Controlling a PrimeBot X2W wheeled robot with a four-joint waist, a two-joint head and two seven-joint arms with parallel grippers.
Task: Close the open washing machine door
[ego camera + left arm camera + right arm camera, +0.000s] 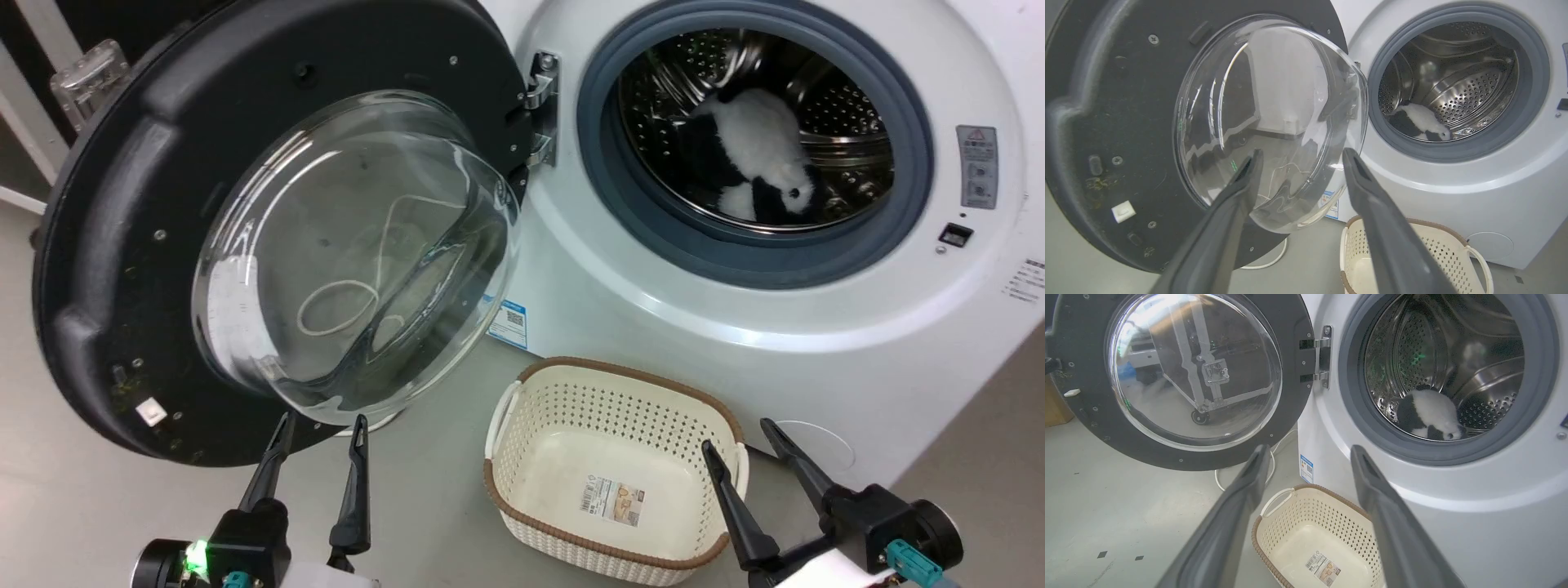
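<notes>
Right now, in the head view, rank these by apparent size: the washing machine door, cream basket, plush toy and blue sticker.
1. washing machine door, clearly largest, partly from nearness to the camera
2. cream basket
3. black-and-white plush toy
4. blue sticker

grey floor, washer, cream basket in front, white cable

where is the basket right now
In the head view the basket stands on the floor at lower centre, just in front of the washer, below the drum and right of the open door.
</notes>
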